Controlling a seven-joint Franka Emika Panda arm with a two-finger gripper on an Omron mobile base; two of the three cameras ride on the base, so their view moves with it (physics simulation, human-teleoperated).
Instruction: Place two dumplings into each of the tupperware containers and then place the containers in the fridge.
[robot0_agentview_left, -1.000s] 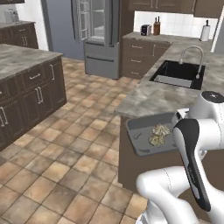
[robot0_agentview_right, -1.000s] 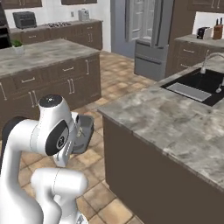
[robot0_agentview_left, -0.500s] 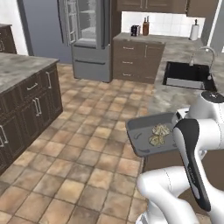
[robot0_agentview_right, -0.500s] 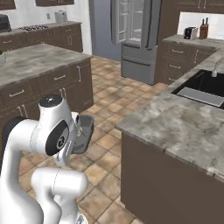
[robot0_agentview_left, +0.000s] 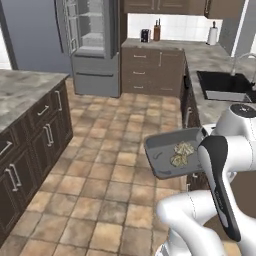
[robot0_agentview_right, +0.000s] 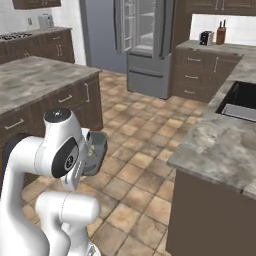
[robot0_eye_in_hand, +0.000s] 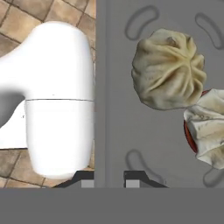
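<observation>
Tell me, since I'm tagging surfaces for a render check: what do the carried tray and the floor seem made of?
Tupperware container: likely matte grey plastic, an even dull surface with moulded oval dimples. Floor: probably glazed ceramic or stone tile, mottled brown squares with dark grout lines and little shine.

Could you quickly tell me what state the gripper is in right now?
Gripper: shut on the wall of the tupperware container, which holds two dumplings and is carried above the floor.

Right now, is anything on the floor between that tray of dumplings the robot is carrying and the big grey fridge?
Nothing visible is. The tupperware container, held by the gripper with two dumplings inside, faces bare tiled floor up to the fridge, whose upper doors stand open.
</observation>
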